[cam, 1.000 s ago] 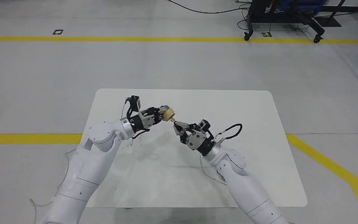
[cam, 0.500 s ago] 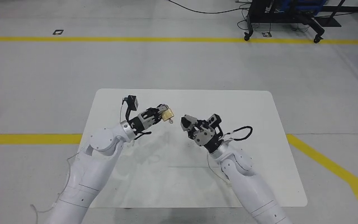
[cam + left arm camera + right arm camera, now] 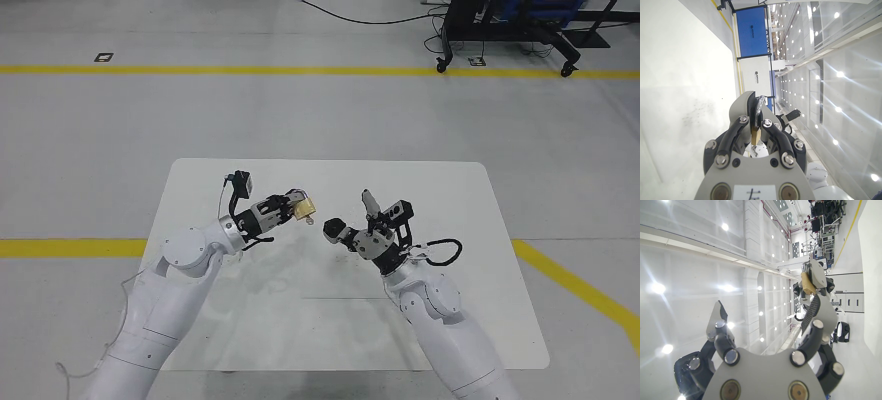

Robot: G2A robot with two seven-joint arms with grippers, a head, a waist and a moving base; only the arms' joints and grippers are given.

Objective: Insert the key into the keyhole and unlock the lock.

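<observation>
The left claw clamps the brass lock; the right claw gapes.

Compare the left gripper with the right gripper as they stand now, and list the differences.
The left gripper is shut; the right gripper is open wide. The left gripper clamps the brass lock between its fingers; the right gripper holds nothing. Both are raised above the white table, close to each other.
</observation>
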